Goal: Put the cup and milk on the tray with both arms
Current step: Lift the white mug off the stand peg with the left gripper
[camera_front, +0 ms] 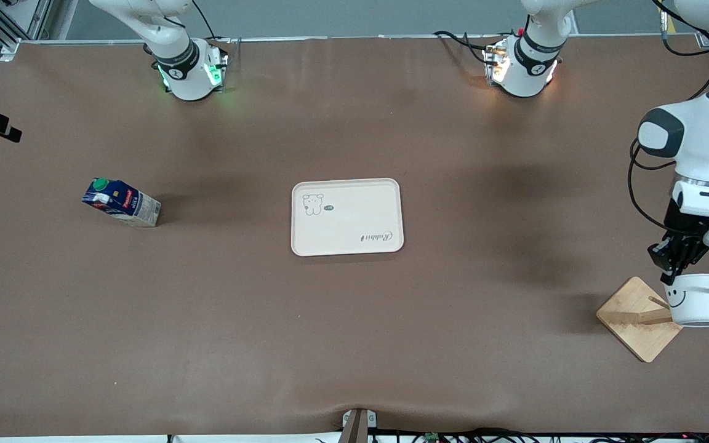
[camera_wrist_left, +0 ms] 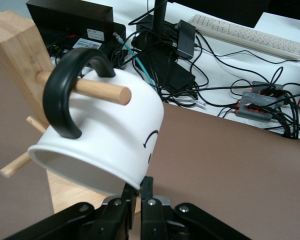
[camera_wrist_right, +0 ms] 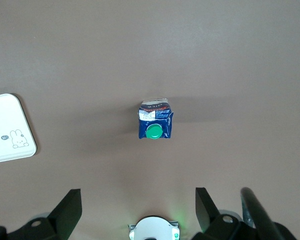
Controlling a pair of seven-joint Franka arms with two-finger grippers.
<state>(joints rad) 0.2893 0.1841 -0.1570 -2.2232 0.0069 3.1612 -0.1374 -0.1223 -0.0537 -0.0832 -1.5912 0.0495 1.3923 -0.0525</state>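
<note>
Front view: the tray [camera_front: 347, 216] lies bare, so neither item is delivered. The left tool [camera_front: 678, 266] pinches the cup [camera_front: 696, 299] at the wooden rack [camera_front: 638, 317].

Left wrist view: the cup's handle is hooked on a peg [camera_wrist_left: 97, 89], its rim nipped.

Right wrist view: the right tool [camera_wrist_right: 138, 212] hangs spread directly above the milk [camera_wrist_right: 155, 125], which stands untouched on the surface [camera_wrist_right: 230, 65].

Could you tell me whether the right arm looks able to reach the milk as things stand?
Probably yes: the right gripper hangs open above the milk, which stands alone on the table with nothing around it.

Cup [camera_front: 696, 299] hides most of the rack's [camera_front: 637, 317] pegs. Right gripper [camera_wrist_right: 135, 210] cut off by the wrist view's edge. Tray [camera_wrist_right: 7, 130] cropped there too. Tray's small print illegible.
</note>
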